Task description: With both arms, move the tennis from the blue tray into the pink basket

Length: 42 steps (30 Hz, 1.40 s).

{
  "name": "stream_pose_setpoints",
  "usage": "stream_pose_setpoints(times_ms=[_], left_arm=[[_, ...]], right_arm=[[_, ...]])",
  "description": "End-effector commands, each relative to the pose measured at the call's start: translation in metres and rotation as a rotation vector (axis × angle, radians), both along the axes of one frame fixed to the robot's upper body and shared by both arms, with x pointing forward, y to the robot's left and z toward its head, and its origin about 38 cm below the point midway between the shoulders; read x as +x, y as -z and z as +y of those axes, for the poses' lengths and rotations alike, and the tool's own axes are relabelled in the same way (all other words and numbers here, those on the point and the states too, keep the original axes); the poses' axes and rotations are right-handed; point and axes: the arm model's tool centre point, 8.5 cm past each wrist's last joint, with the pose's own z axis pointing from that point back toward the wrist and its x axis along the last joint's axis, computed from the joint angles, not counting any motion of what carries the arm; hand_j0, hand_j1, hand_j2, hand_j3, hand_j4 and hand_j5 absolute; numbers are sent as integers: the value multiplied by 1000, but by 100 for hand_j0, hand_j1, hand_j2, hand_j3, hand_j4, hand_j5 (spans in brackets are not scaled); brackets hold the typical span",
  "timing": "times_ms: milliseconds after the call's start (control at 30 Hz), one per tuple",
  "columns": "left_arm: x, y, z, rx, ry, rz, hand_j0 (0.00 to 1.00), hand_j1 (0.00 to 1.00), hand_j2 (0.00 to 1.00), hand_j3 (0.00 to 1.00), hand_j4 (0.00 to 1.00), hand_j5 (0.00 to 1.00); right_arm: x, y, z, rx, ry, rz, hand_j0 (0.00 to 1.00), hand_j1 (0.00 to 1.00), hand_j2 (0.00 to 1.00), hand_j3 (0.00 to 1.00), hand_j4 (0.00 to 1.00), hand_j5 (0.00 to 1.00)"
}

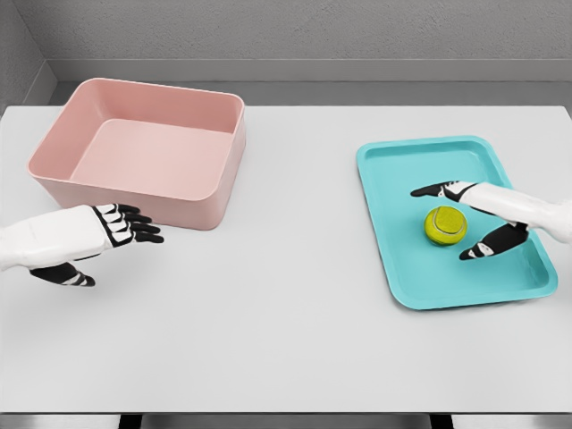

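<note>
On the right of the white desk (295,295), over the blue tray (402,161): the right robot hand (451,222), fingers spread wide, thumb and forefinger bracketing the tennis ball (445,225) without closing on it. Ball resting on the tray floor, near the centre, just beside the open fingers; contact not clear from this view. Nothing grasped yet.

On the left, near the front wall of the pink basket (107,89): the left robot hand (107,237), fingers extended and relaxed, holding nothing, hovering low above the desk. Basket empty, well apart from the tray.

Step in hand, by the look of it: the reach-and-grasp at the tray, with the pick not yet made. Next move likely calling for a closing of the right fingers around the ball, firm enough to stop it rolling off across the smooth tray, then a lift clear of the tray rim. After that, probably a carry toward the middle of the desk and a handover to the waiting left robot hand, since the basket sits far on the left side.
</note>
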Motion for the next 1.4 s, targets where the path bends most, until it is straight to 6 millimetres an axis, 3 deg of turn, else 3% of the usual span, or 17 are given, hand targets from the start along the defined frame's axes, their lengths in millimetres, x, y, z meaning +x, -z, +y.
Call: stream_pose_setpoints(times_ms=[0, 533, 700, 833, 1367], left_arm=[[0, 0, 0, -4, -2, 3, 100, 100, 100, 100, 100, 100], [0, 0, 0, -6, -2, 4, 100, 100, 100, 100, 100, 100], [0, 0, 0, -5, -2, 5, 100, 100, 100, 100, 100, 100], [0, 1, 0, -5, -1, 7, 100, 100, 100, 100, 100, 100], [0, 1, 0, -5, -1, 7, 100, 100, 100, 100, 100, 100]], right_arm=[[2, 6, -2, 1, 15, 11, 100, 100, 100, 100, 100, 100], [12, 25, -8, -37, 62, 31, 100, 100, 100, 100, 100, 100], [18, 22, -11, -44, 73, 21, 100, 100, 100, 100, 100, 100], [20, 33, -12, -53, 91, 39, 100, 100, 100, 100, 100, 100], [23, 31, -10, -54, 91, 31, 98, 98, 98, 98, 98, 98]])
